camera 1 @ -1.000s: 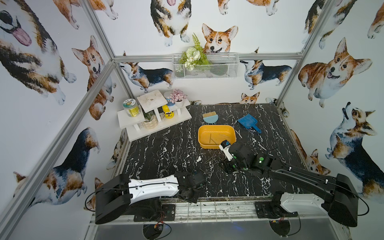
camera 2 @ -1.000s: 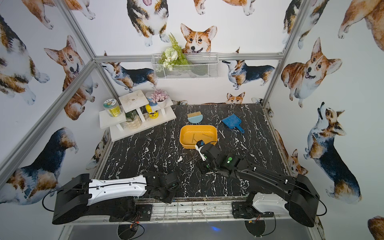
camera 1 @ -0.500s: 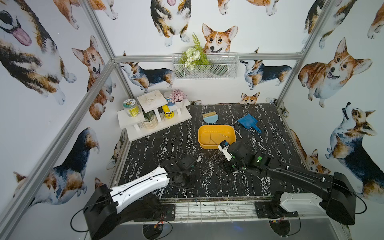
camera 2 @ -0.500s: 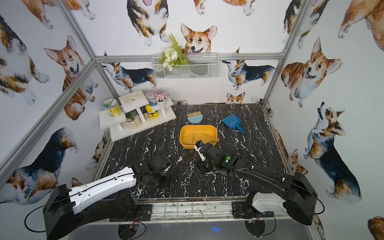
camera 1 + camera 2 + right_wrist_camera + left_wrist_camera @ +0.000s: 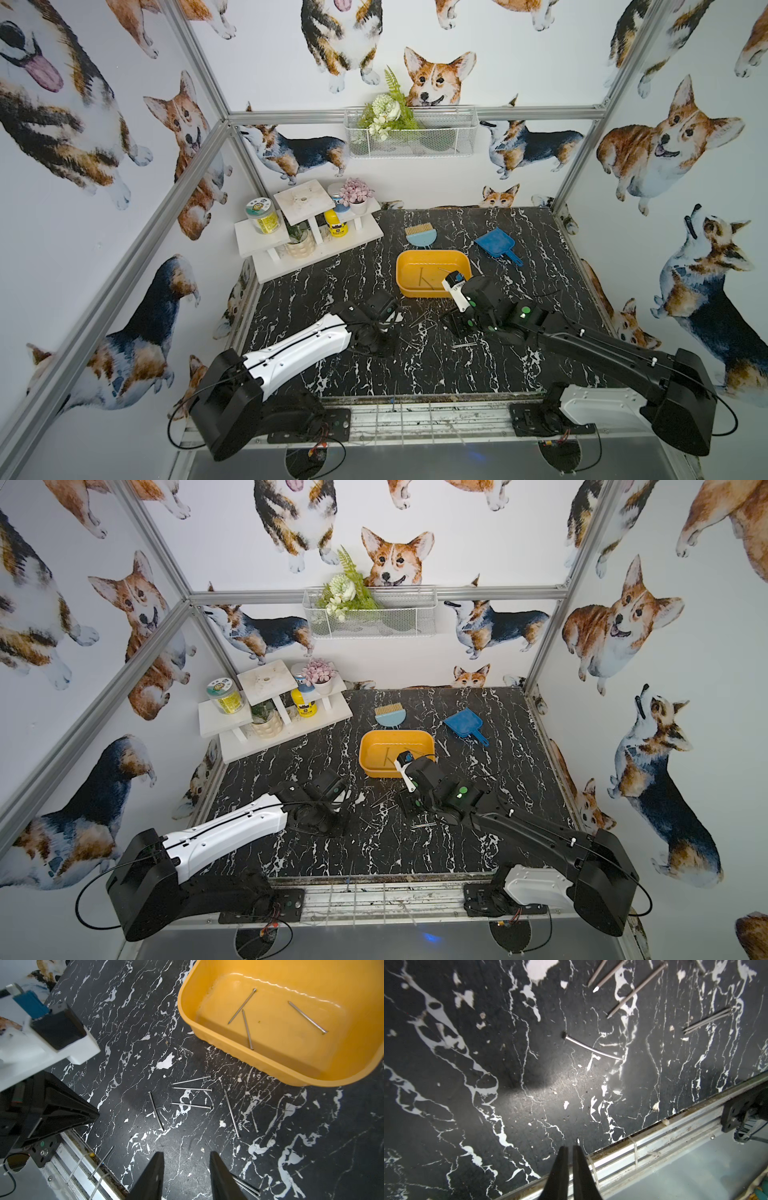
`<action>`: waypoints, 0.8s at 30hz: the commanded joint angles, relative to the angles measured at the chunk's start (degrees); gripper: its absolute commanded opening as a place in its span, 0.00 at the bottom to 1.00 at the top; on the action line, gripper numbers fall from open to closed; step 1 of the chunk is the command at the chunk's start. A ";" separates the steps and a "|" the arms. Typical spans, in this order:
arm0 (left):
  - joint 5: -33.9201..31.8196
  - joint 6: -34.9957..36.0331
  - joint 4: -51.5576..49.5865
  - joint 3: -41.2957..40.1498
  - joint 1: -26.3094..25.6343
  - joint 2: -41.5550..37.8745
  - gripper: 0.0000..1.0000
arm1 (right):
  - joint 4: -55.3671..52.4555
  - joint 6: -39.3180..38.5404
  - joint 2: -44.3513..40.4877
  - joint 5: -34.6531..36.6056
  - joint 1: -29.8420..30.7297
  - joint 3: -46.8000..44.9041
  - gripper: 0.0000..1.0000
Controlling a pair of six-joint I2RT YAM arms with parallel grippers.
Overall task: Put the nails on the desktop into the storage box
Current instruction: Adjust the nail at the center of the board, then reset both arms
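Starting with the left gripper (image 5: 570, 1148) in its wrist view: the two black fingers (image 5: 560, 1167) are seen nearly pressed together, just a thin slit left between them, and whether anything is pinched in there can't really be told. It's held over the desktop (image 5: 477, 1064) close to the front edge, where a metal rail (image 5: 654, 1140) is seen. Further out one of the nails (image 5: 591, 1048) is found lying on its own, with a few more spread beyond that. The right gripper (image 5: 187, 1154) is a different story, its fingers (image 5: 153, 1174) are spread well apart with only bare marble seen between them. Just past its tips a loose bunch of five nails is scattered flat on the black top, and a pair is partly covered by one finger. One more is laid across the desktop's edge onto the rail. Beyond that bunch the storage box (image 5: 270, 1069) is parked on the desktop, and three nails can be counted inside on its floor. In a top view the storage box (image 5: 401, 274) is seen mid-table with the right arm's wrist (image 5: 482, 291) just beside its near corner, more nails strewn on its near side, and a blue dustpan (image 5: 496, 245) and a small brush (image 5: 420, 237) are sat behind it
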 commanded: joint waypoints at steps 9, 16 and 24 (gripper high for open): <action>-14.24 -0.03 14.14 2.32 6.33 -12.06 0.75 | 3.04 2.89 -6.90 0.88 -12.63 -1.83 0.74; -29.40 12.89 26.95 6.18 10.85 -20.14 1.00 | 13.29 -0.36 -11.49 15.51 -27.34 -2.90 0.93; -37.08 20.28 40.45 2.18 16.82 -22.23 1.00 | 34.31 -14.03 -8.84 29.79 -32.26 -10.42 1.00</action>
